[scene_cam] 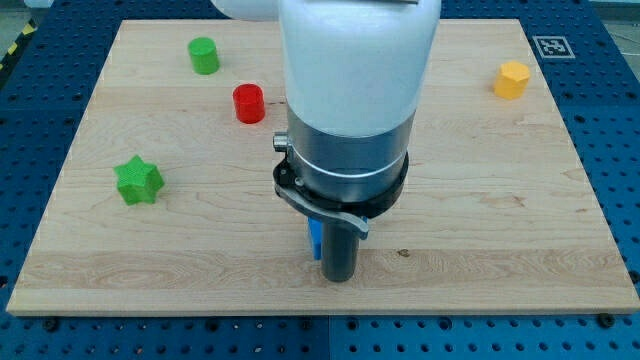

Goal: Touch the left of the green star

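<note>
The green star (138, 180) lies on the wooden board (480, 200) at the view's left. My arm fills the middle of the view, and its dark rod comes down to my tip (340, 279) near the view's bottom centre. My tip is far to the right of the green star and a little lower in the view. A blue block (314, 240) sits right against the rod's left side, mostly hidden behind it.
A green cylinder (204, 55) stands at the view's top left. A red cylinder (249, 103) stands below and to the right of it. A yellow block (511, 79) sits at the view's top right. A black-and-white marker (551, 46) is on the blue surface, just right of the board's top right corner.
</note>
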